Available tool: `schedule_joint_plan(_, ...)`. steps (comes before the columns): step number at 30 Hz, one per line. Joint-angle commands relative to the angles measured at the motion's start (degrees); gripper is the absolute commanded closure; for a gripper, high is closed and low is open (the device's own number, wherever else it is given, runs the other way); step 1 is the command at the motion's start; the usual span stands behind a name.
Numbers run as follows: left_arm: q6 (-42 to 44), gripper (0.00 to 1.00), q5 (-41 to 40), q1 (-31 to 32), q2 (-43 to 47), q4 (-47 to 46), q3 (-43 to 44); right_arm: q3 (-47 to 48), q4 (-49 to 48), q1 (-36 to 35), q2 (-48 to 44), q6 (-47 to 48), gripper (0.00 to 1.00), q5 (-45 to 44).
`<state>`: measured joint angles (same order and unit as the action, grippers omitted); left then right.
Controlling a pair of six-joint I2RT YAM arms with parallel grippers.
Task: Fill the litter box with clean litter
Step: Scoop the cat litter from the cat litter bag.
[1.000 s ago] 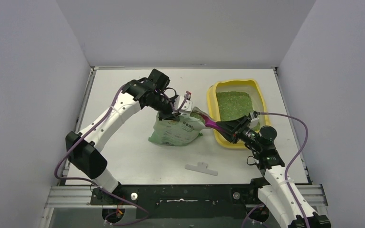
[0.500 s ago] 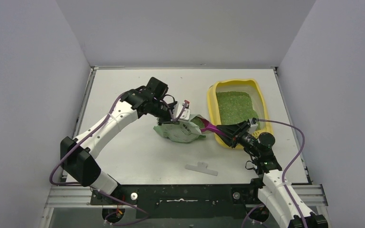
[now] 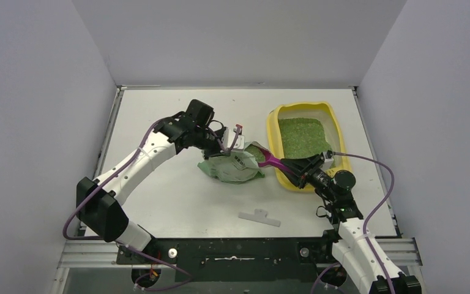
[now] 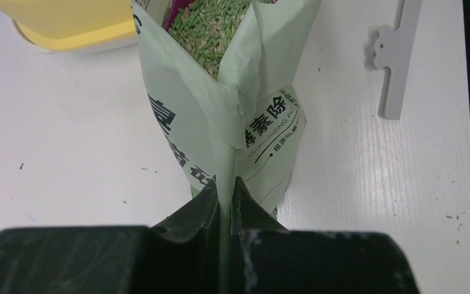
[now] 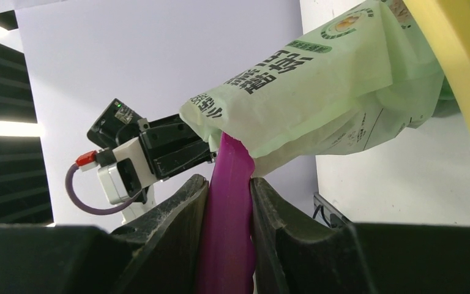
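The right gripper [image 5: 229, 184] is partly closed, both fingers pressed flat against the handle of a magenta scoop [image 5: 227, 233], which fills the gap between them. From there the scoop runs forward into the mouth of a pale green printed bag [image 5: 318, 104] and its bowl end is lost inside, so I can't tell whether it carries anything.

The left gripper [image 4: 225, 196] is pinched fully shut on a thin fold of the bag's top edge, holding the mouth up and spread. Looking down along it, I can see green litter [image 4: 205, 30] inside the opening, with some paler bits mixed in.

From above, the bag slumps on the white table [image 3: 177, 202] with its mouth turned to the right, toward the yellow litter box [image 3: 273, 131]. The bag sits just beside the box's left rim. The right gripper hangs over the box's near left corner, with the scoop handle bridging from there across to the bag.

The litter box lies on the right side of the table, its long sides running away from the arms. A layer of the same green litter covers most of its floor. The near end is partly hidden behind the right arm.

A white clip [image 3: 259, 217] lies flat on the table nearer the arm bases, well apart from the bag.
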<state>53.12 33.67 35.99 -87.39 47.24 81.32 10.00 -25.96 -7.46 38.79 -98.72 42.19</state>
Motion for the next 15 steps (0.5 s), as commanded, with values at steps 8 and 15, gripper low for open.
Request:
schedule_joint_plan(8, -2.8, 1.00, 1.4, -2.3, 4.5, -3.8, -4.2, 5.9, -8.6, 2.0, 2.7, -0.8, 1.00, 1.7)
schedule_joint_plan(15, -4.3, 1.00, -0.4, -2.8, 5.9, -3.9, -4.3, 6.4, -9.0, 3.5, 2.8, -1.4, 1.00, 2.0)
